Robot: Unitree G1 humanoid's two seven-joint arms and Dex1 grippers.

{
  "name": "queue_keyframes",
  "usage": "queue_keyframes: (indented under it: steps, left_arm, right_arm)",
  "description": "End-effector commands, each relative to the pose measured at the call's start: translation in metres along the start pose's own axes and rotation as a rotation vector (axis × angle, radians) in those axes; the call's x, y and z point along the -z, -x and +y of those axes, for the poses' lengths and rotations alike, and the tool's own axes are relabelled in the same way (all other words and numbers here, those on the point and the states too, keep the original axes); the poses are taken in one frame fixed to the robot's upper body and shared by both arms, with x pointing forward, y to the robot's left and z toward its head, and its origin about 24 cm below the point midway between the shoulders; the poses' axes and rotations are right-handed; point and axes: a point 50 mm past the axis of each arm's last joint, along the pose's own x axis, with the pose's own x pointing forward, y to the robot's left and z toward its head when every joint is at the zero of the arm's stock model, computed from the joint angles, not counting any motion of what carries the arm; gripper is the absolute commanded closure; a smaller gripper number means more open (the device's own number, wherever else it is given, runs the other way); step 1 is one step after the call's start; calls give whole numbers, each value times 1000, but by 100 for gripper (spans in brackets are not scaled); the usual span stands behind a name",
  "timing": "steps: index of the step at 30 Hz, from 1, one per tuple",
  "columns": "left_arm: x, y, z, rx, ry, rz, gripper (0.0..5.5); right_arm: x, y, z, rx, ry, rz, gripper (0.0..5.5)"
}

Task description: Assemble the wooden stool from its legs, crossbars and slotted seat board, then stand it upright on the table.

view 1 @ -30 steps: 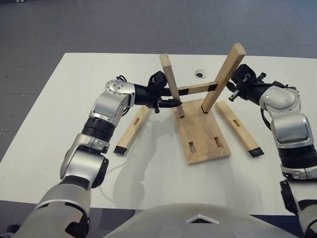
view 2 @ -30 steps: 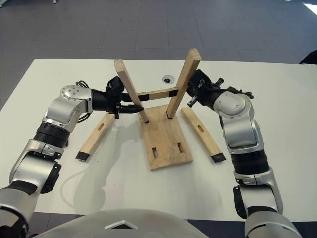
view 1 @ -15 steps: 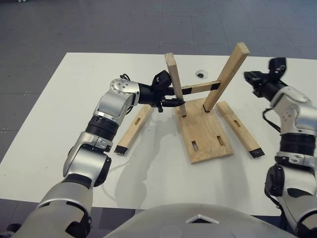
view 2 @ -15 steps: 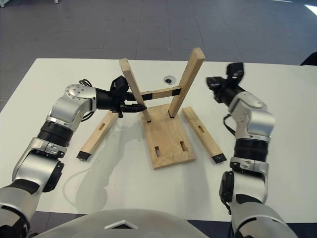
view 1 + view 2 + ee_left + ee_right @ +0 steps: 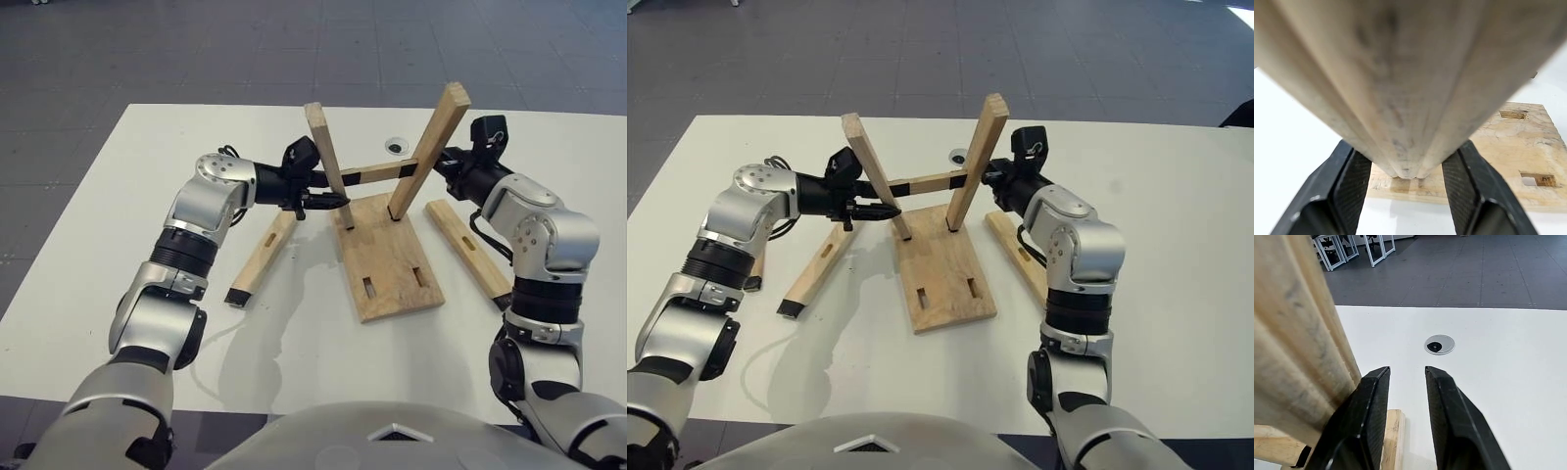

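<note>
The left arm point(image 5: 201, 211) and right arm point(image 5: 544, 235) are rounded silver-grey shells joined by black ringed joints. A thin black cable point(image 5: 231, 154) loops by the left elbow's screw-dotted cap. The left gripper point(image 5: 333, 199) and right gripper point(image 5: 1407, 374) carry black fingers point(image 5: 1354, 188) with finely textured pads.

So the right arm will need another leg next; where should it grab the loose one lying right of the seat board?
Probably near the middle of the loose leg, from straight above, the right gripper closing across its narrow width. It lies flat on the table, apart from the seat board, so both long edges are free.
</note>
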Motion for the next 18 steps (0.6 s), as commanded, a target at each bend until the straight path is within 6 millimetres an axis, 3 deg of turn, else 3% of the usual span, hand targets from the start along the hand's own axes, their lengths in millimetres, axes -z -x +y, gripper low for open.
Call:
queue_keyframes:
  steps: [1,4,8,11,15,18]
  left_arm:
    - [55,-17,-18,23,135,227,345]
    - [57,-17,-19,21,142,232,345]
    - [57,-17,-20,22,152,235,345]
    - [58,-17,-21,23,155,235,345]
    - [55,-19,-21,18,148,226,345]
    - [52,-18,-21,16,145,213,345]
  right_arm:
    - [-7,14,-21,35,-23,-37,416]
    - [-2,27,-37,102,-23,-23,416]
    - [11,45,-42,106,33,61,416]
    - [18,62,-24,-62,157,175,416]
    - [24,72,7,-285,232,249,493]
    - [39,71,16,-357,258,321,536]
